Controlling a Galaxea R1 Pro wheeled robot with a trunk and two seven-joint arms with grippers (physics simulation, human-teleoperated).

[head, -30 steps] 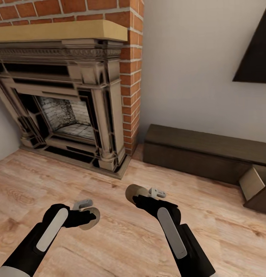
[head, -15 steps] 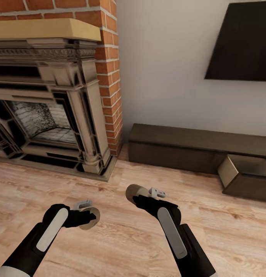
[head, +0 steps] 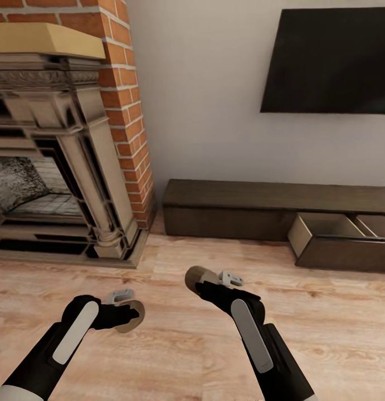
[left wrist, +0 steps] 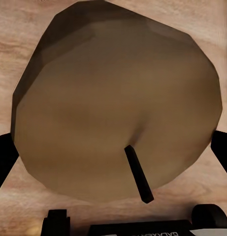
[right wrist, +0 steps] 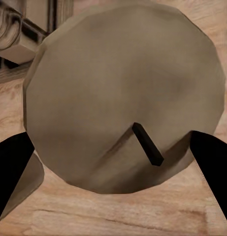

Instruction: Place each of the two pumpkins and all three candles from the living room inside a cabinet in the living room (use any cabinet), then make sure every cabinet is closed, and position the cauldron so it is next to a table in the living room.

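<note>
My left gripper (head: 128, 313) is shut on a tan candle (head: 131, 316); the left wrist view shows that candle (left wrist: 118, 113) end-on, with its dark wick, between the black fingers. My right gripper (head: 199, 281) is shut on a second tan candle (head: 199, 275), which looms large in the right wrist view (right wrist: 123, 98). Both arms hover low over the plank floor. The long dark-brown cabinet (head: 242, 209) stands against the wall ahead, with a pale-lined drawer (head: 326, 239) pulled open at its right part.
A brick fireplace (head: 58, 167) with an ornate surround and wooden mantel stands to the left. A dark flat screen (head: 331, 61) hangs on the wall above the cabinet. Light wood floor (head: 175, 345) stretches between me and the cabinet.
The whole view has swung to the right: the fireplace slid left, and more of the cabinet, its open drawer and the screen came in. Both arms kept their pose, holding the candles.
</note>
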